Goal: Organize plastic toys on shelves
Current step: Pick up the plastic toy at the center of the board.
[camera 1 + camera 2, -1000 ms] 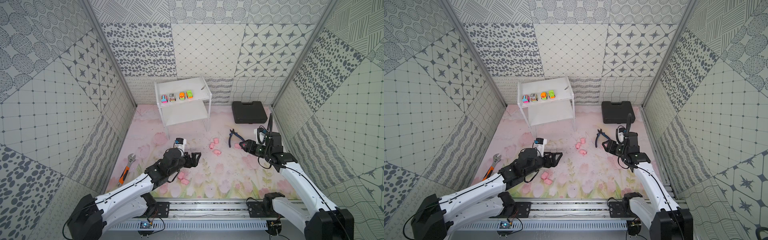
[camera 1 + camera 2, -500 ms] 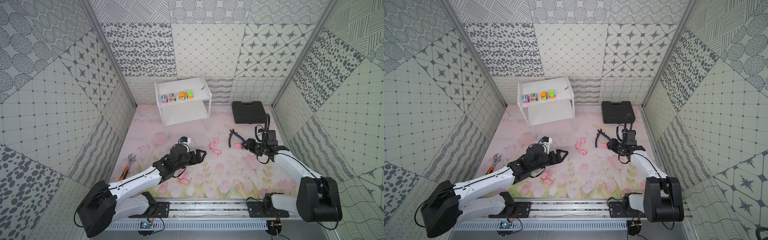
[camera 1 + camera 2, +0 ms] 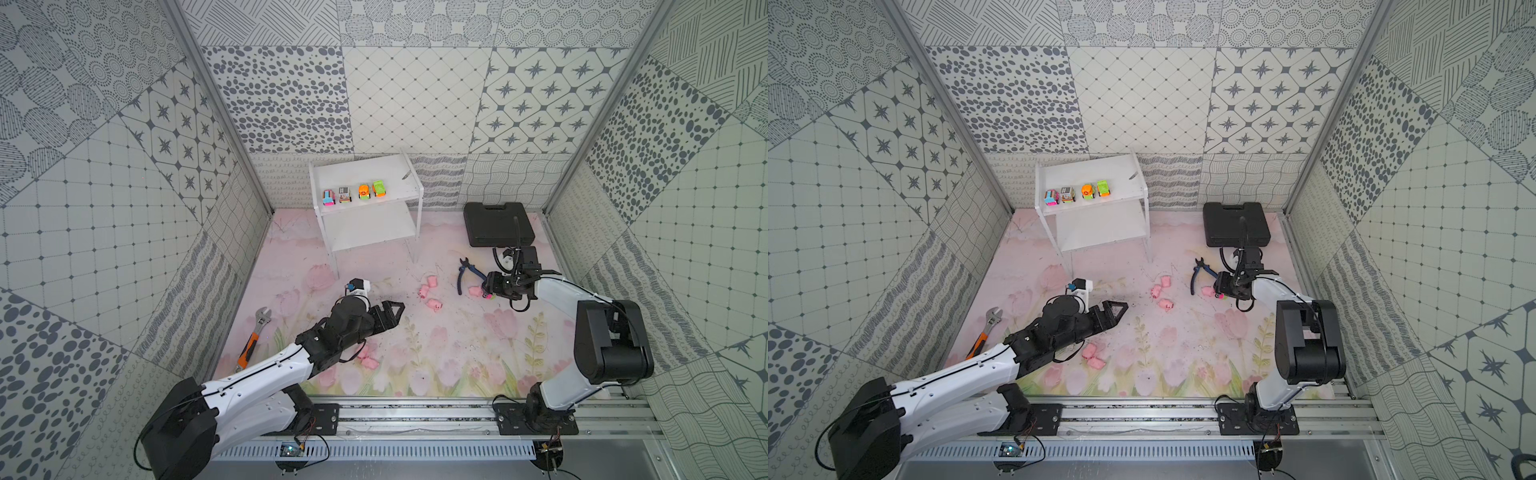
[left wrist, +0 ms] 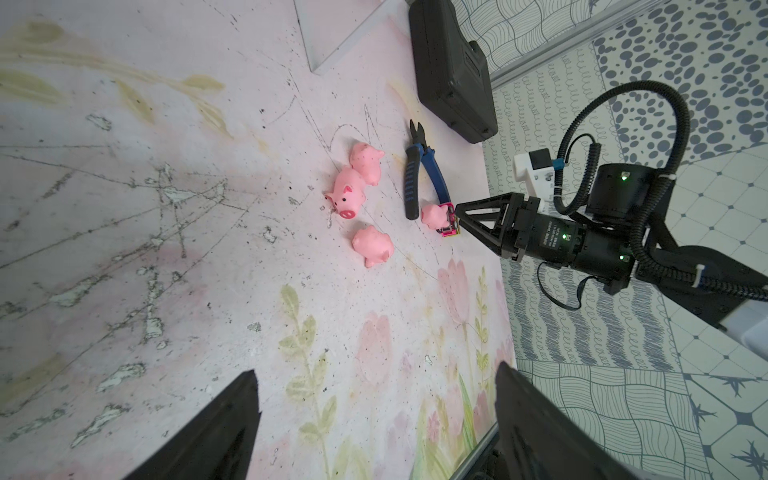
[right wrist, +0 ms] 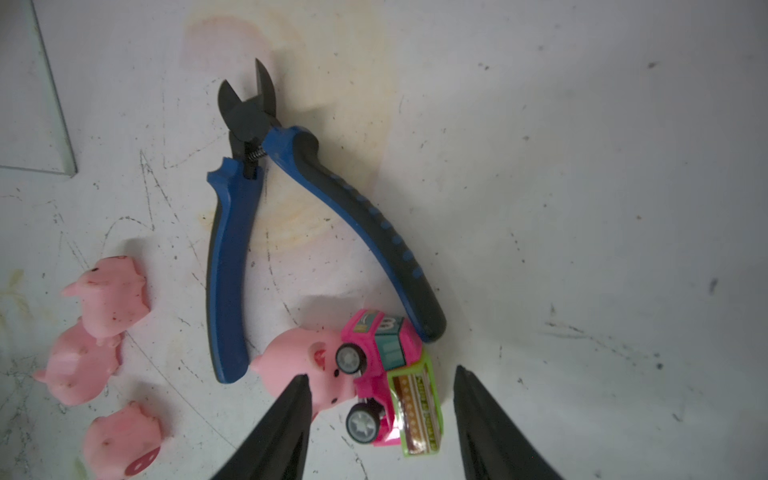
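Gently close the parted jaws of the right gripper [image 5: 381, 372] across the probably light, hard, slick body, not the wheels, of the car [image 5: 390, 382] tipped on its side against a pig [image 5: 303, 365] by the pliers [image 5: 316, 199] on the mat [image 5: 582, 208], with the jaws of the left gripper [image 4: 376, 370] wide apart, empty

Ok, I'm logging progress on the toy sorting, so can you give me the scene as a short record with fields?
shelf top board: four toy cars in a row
pink car: on its side on the mat, against a pig, beside the pliers
right gripper: open, jaws either side of the pink car
left gripper: open, above the mat, holding nothing
other pigs: three clustered mid-mat, two by the left arm
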{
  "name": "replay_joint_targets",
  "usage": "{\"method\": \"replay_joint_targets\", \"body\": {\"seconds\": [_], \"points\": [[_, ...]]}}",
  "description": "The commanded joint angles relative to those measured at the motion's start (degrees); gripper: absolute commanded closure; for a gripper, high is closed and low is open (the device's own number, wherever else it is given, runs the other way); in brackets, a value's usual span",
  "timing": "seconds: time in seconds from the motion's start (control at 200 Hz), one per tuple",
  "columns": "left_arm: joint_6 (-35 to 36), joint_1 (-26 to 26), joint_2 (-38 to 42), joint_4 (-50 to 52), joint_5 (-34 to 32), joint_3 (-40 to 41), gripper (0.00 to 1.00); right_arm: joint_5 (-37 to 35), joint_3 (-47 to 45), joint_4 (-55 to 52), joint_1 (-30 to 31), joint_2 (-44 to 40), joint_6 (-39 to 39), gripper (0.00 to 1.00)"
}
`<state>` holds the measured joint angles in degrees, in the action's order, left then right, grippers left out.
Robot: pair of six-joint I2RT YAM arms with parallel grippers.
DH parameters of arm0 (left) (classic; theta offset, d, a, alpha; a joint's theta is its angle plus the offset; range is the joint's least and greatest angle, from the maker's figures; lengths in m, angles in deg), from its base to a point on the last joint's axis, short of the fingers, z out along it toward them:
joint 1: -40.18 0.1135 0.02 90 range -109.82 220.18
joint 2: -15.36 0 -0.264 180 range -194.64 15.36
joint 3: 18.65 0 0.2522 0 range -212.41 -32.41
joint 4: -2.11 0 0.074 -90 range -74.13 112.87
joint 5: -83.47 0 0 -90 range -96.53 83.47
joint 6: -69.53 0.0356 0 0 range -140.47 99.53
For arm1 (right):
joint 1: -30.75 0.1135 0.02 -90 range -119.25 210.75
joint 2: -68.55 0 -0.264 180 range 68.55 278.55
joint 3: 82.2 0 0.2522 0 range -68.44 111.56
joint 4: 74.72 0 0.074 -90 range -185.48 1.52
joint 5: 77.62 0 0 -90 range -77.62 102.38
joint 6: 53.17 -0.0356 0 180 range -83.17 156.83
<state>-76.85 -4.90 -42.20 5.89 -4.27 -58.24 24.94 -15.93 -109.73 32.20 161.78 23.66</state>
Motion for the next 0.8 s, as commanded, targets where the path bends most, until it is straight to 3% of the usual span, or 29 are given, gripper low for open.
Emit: {"method": "replay_joint_targets", "body": {"seconds": [0.0,0.295,0.655,0.795], "points": [[0.71,-0.14,-0.41,-3.27,-2.08,-0.21,0.08,-1.37,2.88,-1.91,-0.08,2.65,3.32,0.40],[2.07,0.24,-0.51,-3.98,-2.13,-0.44,0.08,-5.30,4.60,-4.84,0.21,5.21,6.15,0.49],[3.24,0.47,-0.26,-4.52,-2.66,-0.35,0.07,-9.91,1.85,-7.58,3.42,3.52,9.34,0.48],[3.66,0.52,-0.05,-4.71,-2.75,-0.26,0.07,-10.55,1.32,-7.40,3.44,3.69,10.08,0.53]]}}
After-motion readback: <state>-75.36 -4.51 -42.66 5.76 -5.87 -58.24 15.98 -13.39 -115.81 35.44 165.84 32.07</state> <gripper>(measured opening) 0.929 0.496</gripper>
